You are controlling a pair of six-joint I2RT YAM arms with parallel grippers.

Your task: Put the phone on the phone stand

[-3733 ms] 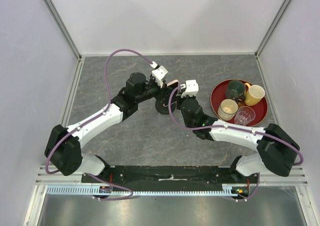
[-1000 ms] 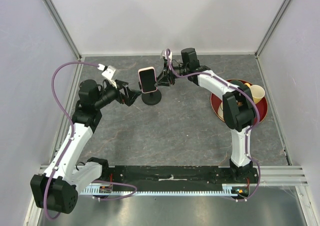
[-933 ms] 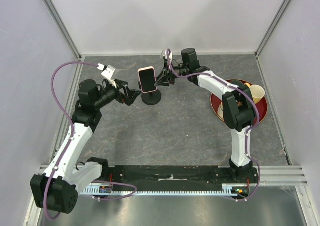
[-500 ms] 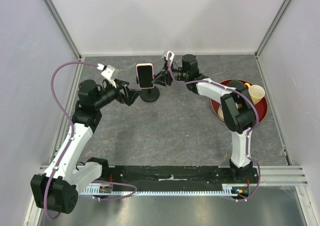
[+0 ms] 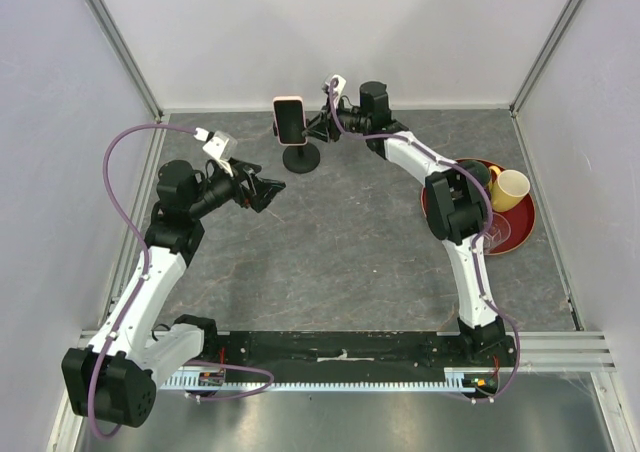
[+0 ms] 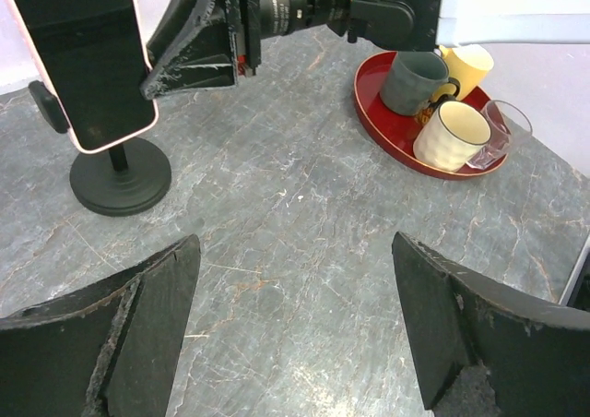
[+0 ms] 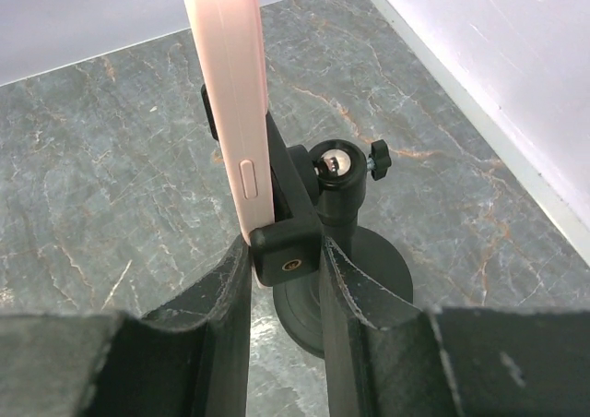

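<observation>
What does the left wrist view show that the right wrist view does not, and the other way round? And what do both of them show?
Only the left wrist view: the phone from its black screen side, the phone stand down to its whole round base, the red tray with four cups, and the left jaws wide open, holding nothing. Only the right wrist view: the phone's pink edge with its side button, the stand's ball joint, and the right jaws closed on the stand's cradle. Both: the phone upright in the stand, on the grey table.
</observation>
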